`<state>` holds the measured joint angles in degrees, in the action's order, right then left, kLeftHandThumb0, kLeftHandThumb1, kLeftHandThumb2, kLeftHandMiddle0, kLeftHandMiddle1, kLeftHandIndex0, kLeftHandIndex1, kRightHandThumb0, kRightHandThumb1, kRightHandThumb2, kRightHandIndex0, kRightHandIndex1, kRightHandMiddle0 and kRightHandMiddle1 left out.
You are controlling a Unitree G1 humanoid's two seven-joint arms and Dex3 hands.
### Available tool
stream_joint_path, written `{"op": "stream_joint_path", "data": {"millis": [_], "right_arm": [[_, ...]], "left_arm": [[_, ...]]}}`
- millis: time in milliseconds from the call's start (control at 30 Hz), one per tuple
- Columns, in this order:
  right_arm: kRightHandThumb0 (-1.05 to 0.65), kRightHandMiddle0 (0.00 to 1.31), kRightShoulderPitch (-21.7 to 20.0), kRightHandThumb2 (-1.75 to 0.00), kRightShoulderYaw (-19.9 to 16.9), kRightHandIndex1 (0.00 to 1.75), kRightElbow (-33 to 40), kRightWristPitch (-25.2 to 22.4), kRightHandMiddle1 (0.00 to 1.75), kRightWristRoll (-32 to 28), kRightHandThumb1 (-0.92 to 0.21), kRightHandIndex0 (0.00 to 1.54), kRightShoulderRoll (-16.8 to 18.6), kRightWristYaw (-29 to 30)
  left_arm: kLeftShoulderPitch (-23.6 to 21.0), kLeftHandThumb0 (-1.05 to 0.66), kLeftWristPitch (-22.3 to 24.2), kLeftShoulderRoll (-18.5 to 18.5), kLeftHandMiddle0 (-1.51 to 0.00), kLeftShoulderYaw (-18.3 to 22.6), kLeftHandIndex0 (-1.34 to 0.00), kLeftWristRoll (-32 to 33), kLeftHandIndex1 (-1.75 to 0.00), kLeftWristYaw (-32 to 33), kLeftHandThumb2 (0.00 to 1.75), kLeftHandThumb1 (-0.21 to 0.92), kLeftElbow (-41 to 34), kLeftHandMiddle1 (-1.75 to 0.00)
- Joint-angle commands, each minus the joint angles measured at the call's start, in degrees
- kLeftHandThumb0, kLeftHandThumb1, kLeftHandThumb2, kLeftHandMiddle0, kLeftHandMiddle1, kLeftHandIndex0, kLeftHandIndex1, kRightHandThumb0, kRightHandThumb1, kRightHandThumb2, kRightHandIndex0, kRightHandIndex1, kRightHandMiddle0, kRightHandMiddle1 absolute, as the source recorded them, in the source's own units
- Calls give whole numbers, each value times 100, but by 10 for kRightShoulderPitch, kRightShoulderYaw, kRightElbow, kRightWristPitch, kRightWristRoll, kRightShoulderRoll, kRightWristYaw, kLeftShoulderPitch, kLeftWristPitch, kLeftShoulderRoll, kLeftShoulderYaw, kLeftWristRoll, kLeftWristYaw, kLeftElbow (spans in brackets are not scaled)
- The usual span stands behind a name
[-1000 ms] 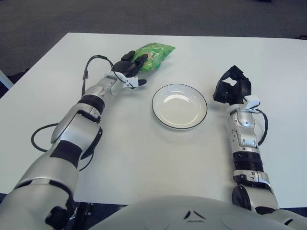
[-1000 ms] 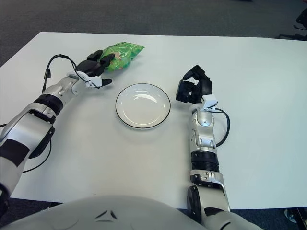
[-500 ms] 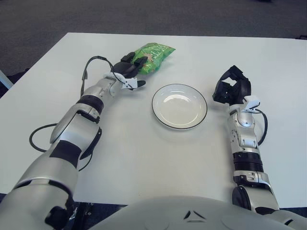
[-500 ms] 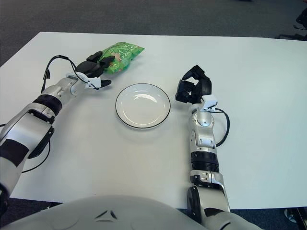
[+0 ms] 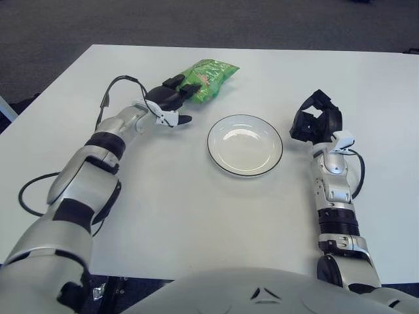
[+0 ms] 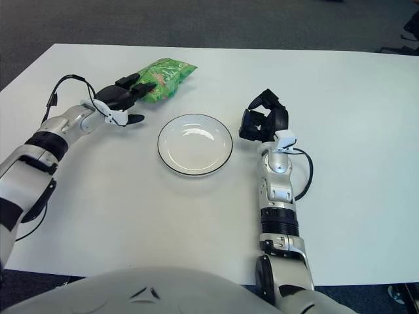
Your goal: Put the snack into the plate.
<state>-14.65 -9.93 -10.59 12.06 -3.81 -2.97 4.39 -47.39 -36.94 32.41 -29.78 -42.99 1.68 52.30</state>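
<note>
Left hand [image 5: 171, 101] first: it is reached out to the far left part of the table, its dark fingers [image 5: 185, 89] laid on the near end of the snack [image 5: 208, 73]. They look curled around that end of the bag, but I cannot tell from where I stand whether they have closed into a firm pinch or only rest against it.

Taking the scene by size, the white table [image 5: 196, 209] fills the view, both arms stretched across it. The plate [image 5: 245, 144], white with a dark rim, sits near the middle and holds nothing. The snack, a green crinkly bag, lies flat on the table to the far left of the plate, apart from it. The right hand [image 5: 317, 122] shows just right of the plate with its fingers curled in on nothing, idle.

My reading is that the grasp is the step in hand. To do it well, the fingers should gather a good fold of the bag before any lift, since a soft packet tends to slide out of a shallow hold. Then raise it enough to pass over the plate's rim, carry it right and nearer, and let go only when the bag hangs over the middle of the plate, so no end droops over the edge.
</note>
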Motion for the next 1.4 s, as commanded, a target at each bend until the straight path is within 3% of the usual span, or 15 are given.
{"op": "stream_joint_path", "data": {"millis": [0, 167, 300, 433, 567, 900, 1033, 1367], "right_arm": [[-51, 68, 76, -141, 0, 175, -30, -7, 175, -4, -24, 130, 23, 5], [-51, 68, 74, -141, 0, 175, -30, -9, 175, -3, -24, 130, 23, 8], [-51, 68, 73, -141, 0, 175, -31, -7, 175, -3, -24, 130, 22, 8], [-51, 68, 69, -141, 1, 175, -37, -6, 175, -3, -24, 129, 20, 7], [-51, 68, 63, -141, 2, 175, -42, -10, 175, -1, -24, 129, 22, 13], [-51, 68, 51, -141, 5, 175, -53, -13, 175, 1, -24, 129, 24, 23], [-51, 68, 48, -141, 5, 175, -58, -11, 175, 1, -24, 130, 24, 25], [-51, 68, 45, -141, 6, 175, -63, -3, 175, -2, -24, 129, 24, 22]], "left_arm": [[62, -105, 7, 52, -6, 9, 0, 34, -40, -111, 101, 92, -117, -3], [103, -105, 39, 107, -7, 27, 0, 75, -42, -237, 103, 92, -239, -3], [130, -105, 61, 136, -7, 38, 0, 88, -40, -291, 103, 92, -296, -4], [168, -105, 50, 176, -8, 55, 0, 95, -38, -309, 104, 92, -319, -4], [193, -105, 56, 189, -8, 73, 0, 105, -39, -323, 106, 92, -348, -4], [284, -105, 105, 237, -11, 128, 0, 122, -49, -362, 108, 92, -459, -6], [321, -105, 93, 258, -12, 152, 0, 130, -53, -356, 107, 92, -476, -6], [360, -105, 66, 298, -14, 193, 0, 136, -56, -361, 102, 92, -523, -8]]}}
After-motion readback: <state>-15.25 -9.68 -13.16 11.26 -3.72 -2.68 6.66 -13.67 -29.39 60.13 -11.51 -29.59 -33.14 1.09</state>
